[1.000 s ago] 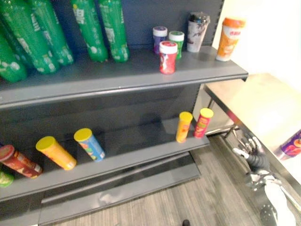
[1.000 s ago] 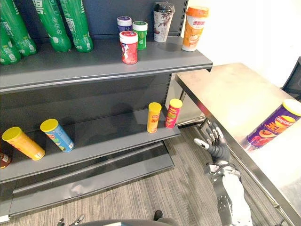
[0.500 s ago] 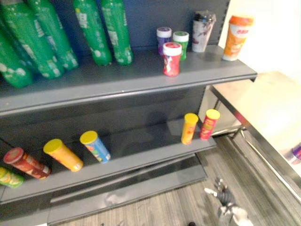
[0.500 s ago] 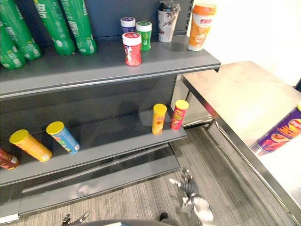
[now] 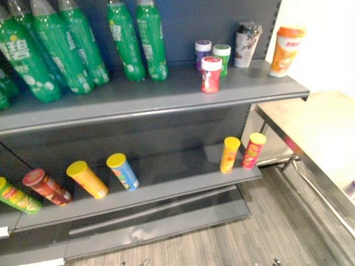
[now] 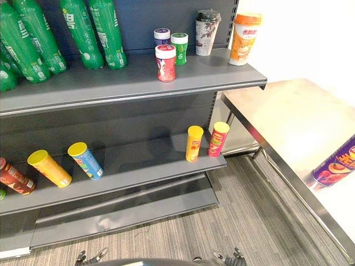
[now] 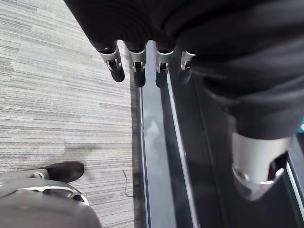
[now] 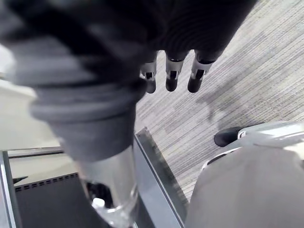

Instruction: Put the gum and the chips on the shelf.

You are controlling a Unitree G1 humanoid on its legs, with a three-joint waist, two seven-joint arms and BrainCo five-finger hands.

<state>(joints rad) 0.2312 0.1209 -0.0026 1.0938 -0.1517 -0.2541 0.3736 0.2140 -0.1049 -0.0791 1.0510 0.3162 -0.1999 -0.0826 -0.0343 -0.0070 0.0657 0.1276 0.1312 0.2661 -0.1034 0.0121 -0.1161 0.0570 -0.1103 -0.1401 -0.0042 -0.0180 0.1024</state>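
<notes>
A purple chips can (image 6: 335,163) stands upright on the steel table (image 6: 288,116) at the right. Three gum canisters stand on the top shelf (image 6: 127,86): red (image 6: 165,62), purple (image 6: 162,37) and green (image 6: 179,47). On the lower shelf, a yellow chips can (image 6: 194,143) and a red one (image 6: 218,139) stand upright. Several more stand upright at the left, such as the blue can (image 6: 85,160). My left hand (image 7: 115,64) hangs low over the floor by the shelf base, open and empty. My right hand (image 8: 172,76) hangs the same way over the floor, also open and empty.
Green bottles (image 6: 105,30) lean at the back left of the top shelf. A patterned cup (image 6: 206,32) and an orange cup (image 6: 244,37) stand at its right end. The table's steel edge (image 6: 277,166) runs along the right, with grey floor (image 6: 244,216) between it and the shelf.
My right hand has dropped from beside the table's edge to the bottom of the view. The camera has swung left, so the shelves sit further right in the picture.
</notes>
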